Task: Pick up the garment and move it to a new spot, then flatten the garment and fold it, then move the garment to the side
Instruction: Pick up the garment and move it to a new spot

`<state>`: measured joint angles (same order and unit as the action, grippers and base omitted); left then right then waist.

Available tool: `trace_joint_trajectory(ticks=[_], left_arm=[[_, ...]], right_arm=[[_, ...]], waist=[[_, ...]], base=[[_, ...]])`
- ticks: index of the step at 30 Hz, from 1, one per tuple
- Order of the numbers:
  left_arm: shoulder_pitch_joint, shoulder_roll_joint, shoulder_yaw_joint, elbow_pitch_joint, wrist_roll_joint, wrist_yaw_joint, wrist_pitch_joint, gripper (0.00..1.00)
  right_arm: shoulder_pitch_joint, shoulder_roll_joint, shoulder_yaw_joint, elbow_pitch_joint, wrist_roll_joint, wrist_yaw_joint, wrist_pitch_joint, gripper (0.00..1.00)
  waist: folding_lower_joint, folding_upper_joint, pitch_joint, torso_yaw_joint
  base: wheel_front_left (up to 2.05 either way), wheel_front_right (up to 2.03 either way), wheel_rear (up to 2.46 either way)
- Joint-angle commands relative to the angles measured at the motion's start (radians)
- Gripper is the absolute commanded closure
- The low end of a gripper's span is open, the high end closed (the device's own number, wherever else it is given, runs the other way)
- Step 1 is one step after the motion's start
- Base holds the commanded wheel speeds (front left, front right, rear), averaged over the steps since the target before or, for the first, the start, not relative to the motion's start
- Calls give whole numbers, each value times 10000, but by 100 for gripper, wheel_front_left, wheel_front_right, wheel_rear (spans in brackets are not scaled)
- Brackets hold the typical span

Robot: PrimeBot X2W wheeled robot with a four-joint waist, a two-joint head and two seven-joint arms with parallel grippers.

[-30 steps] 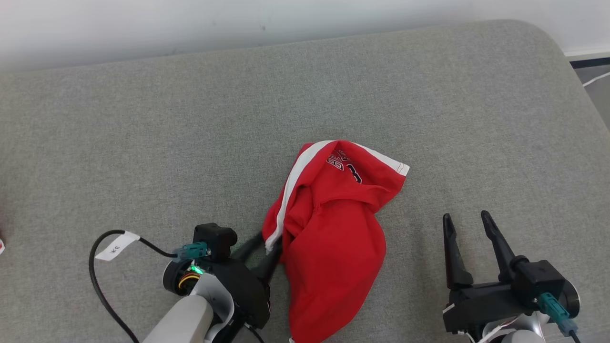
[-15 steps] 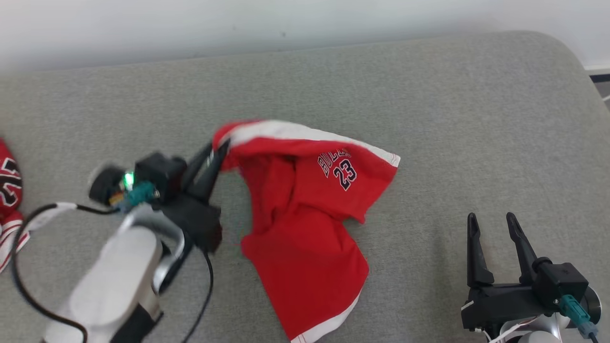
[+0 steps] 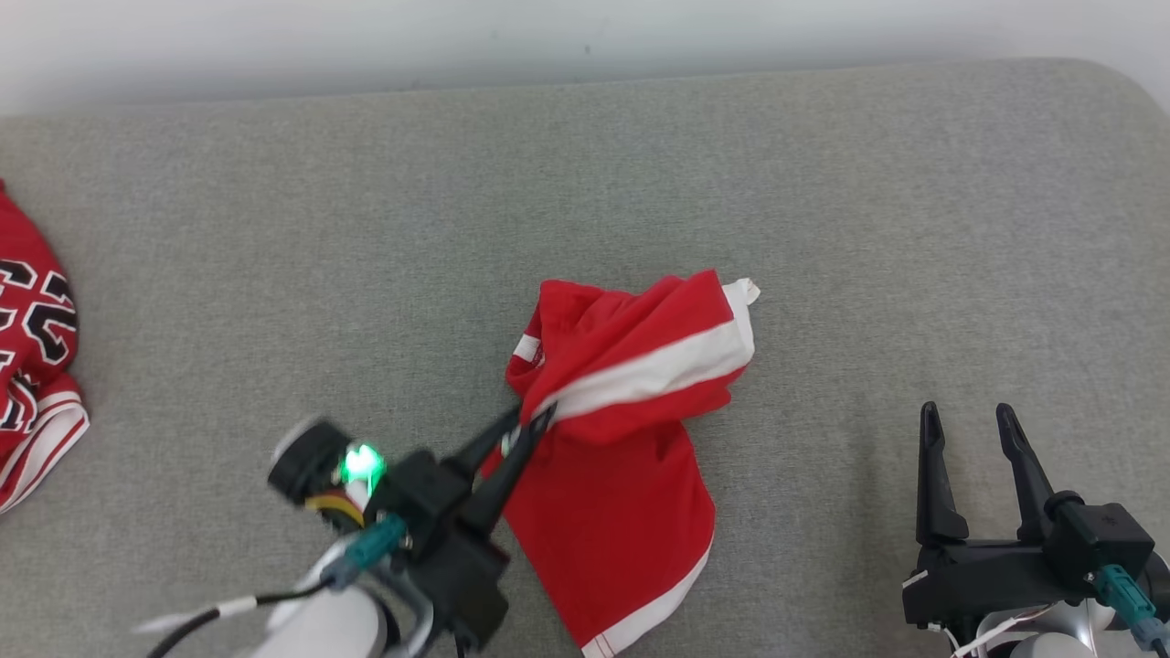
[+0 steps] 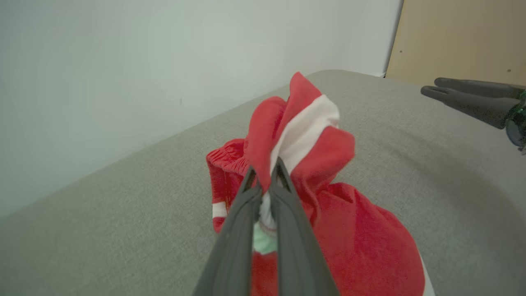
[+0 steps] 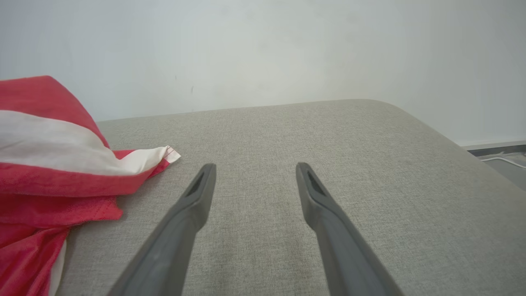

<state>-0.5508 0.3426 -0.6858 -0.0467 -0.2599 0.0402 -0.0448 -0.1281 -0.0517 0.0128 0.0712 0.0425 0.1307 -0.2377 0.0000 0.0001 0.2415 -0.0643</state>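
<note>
Left gripper (image 3: 535, 417) clamps its jaws on a thin fold of the crumpled red, white-striped fabric garment (image 3: 622, 484) mid grey fabric worktop (image 3: 823, 183), right gripper (image 3: 969, 413) nearby with jaws wide and empty, so a lift could slip that pinch or drag it bunched.

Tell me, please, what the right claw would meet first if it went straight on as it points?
Nothing close: the open right claw points across bare grey cushion, the red garment lying off to its left. The way looks free up to the white wall, though it might graze the cushion first.
</note>
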Motion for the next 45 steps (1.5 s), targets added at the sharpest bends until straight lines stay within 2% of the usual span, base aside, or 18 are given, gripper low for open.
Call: trace_joint_trajectory(ticks=[1, 9, 16, 17, 18, 19, 20, 27, 37, 45], left_arm=[[473, 70, -35, -28, -149, 163, 8, 100], [1477, 263, 209, 628, -606, 529, -306, 100], [1661, 324, 307, 1455, -1036, 332, -495, 100], [1685, 277, 336, 1582, -1107, 352, -526, 86], [1701, 231, 380, 1693, -1157, 353, -599, 45], [1701, 231, 380, 1693, -1157, 353, -599, 45], [1713, 224, 393, 1799, -1180, 349, -675, 0], [2021, 191, 807, 1947, -1625, 596, -1245, 0], [2521, 76, 2316, 1175, -2483, 1480, -1939, 0], [2803, 55, 3257, 675, -2229, 1920, -2211, 0]], right_arm=[[27, 3, -8, -52, 47, 2, 1, 0], [-51, 4, 85, -80, -52, 2, 157, 0], [83, 4, 147, -47, 4, 2, 270, 0], [130, 4, 160, -36, 33, 2, 292, 0], [173, 4, 172, -18, 57, 2, 305, 0], [173, 4, 172, -18, 57, 2, 305, 0], [214, 3, 178, -12, 81, 2, 314, 0], [396, 3, 40, -173, 103, 2, 413, 0], [241, -25, -90, -513, 18, 2, 515, 0], [256, -132, 93, -656, -63, 2, 601, 0]], waist=[[0, -1, 66, 107], [0, -1, 60, 374], [0, -1, -136, 427], [0, -1, -186, 424], [0, -1, -245, 417], [0, -1, -245, 417], [0, -1, -299, 410], [0, -1, -647, 375], [0, -1, -876, 501], [0, -1, -1077, 573]], base=[[0, 0, 0], [0, 0, 0], [0, 0, 0], [0, 0, 0], [0, 0, 0], [0, 0, 0], [0, 0, 0], [0, 0, 0], [0, 0, 0], [0, 0, 0]])
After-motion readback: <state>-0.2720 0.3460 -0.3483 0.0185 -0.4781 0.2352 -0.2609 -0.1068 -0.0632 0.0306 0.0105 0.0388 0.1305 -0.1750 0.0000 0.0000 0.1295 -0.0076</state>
